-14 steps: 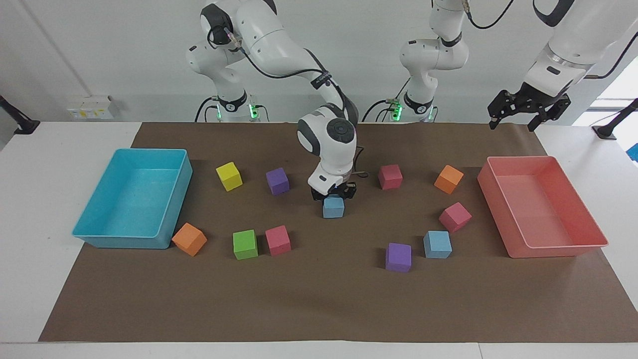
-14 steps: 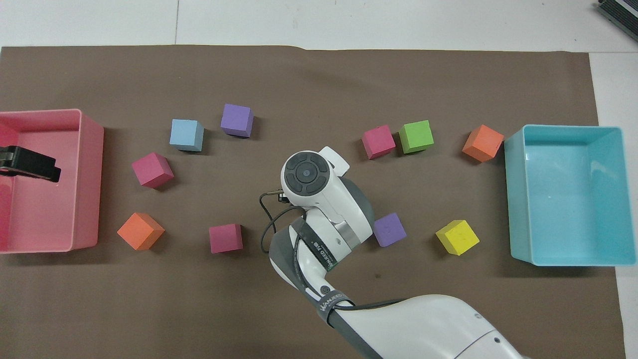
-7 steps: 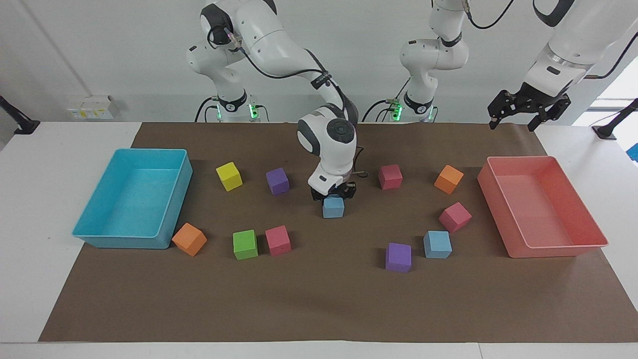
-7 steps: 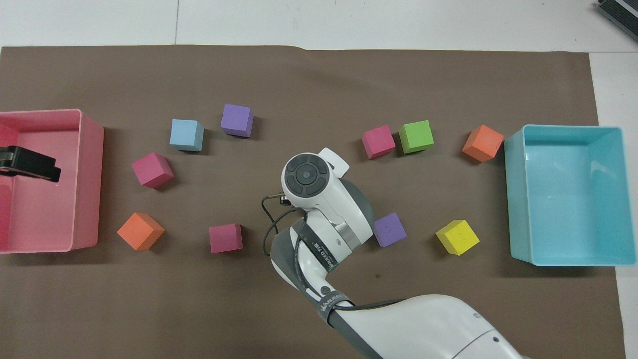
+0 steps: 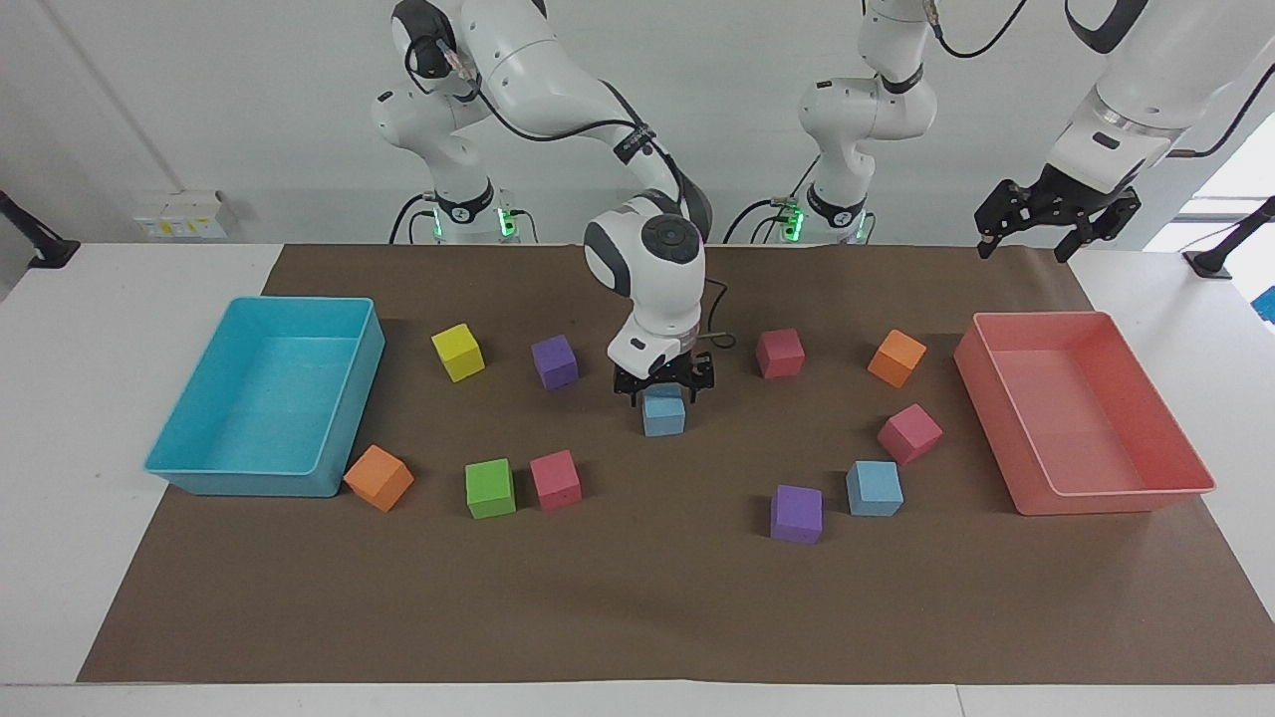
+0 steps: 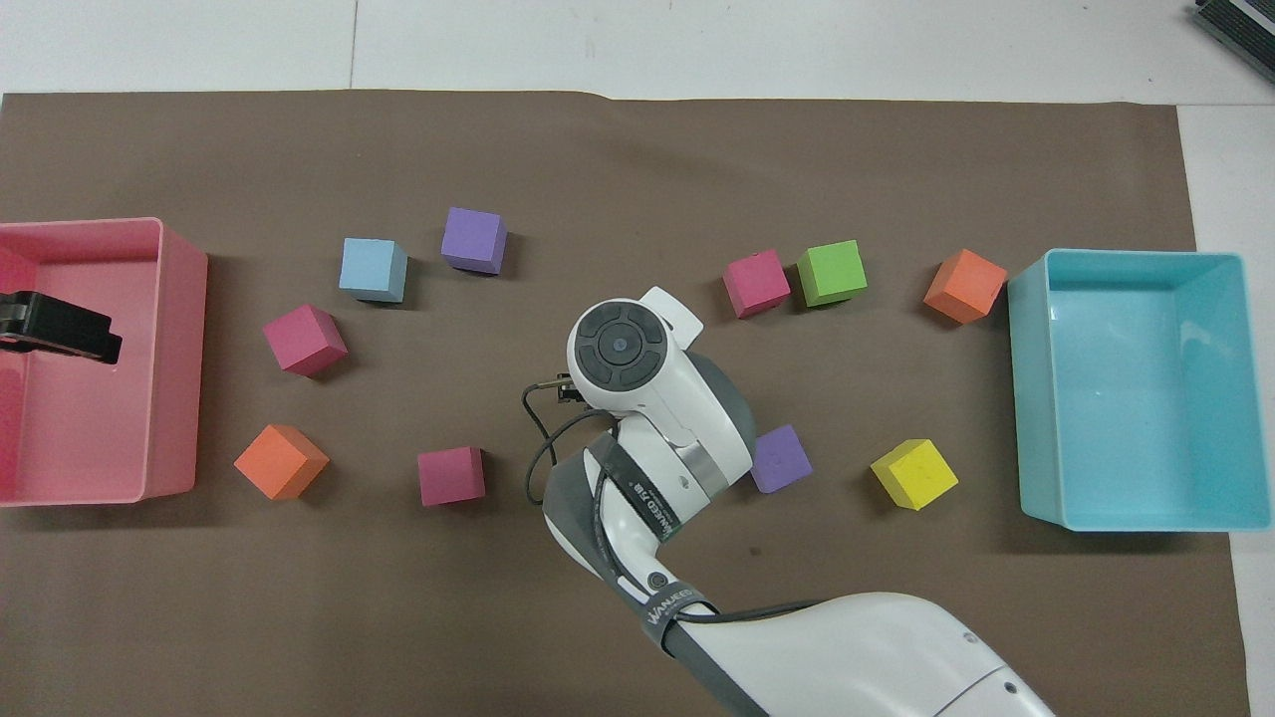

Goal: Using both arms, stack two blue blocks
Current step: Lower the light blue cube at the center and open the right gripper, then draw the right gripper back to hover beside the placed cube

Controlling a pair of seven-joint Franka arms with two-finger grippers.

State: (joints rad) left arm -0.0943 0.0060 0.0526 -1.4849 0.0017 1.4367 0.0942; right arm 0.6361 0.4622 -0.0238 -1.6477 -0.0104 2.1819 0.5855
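Change: right gripper [image 5: 662,383] risen and spread since a second ago; centre block [image 5: 663,413] let go, unmoved on the mat.
Right gripper: released, jaws wide, hanging just over the centre block, apparently clear of its top; hidden under the wrist in the overhead view.
Centre block: mid-table, square to the mat, free on every side.
Second block: [image 5: 875,487] toward the left arm's end, farther from the robots than the centre block, just beside a purple cube [image 5: 797,514].
Left gripper: [image 5: 1056,215] fingers spread, empty, waiting high near the pink tray [image 5: 1185,488].
Key relation: second block lies between the two grippers; right gripper the nearer.
Stage: base block set, stack not yet made.
Risk: purple cube crowding one face of the second block.
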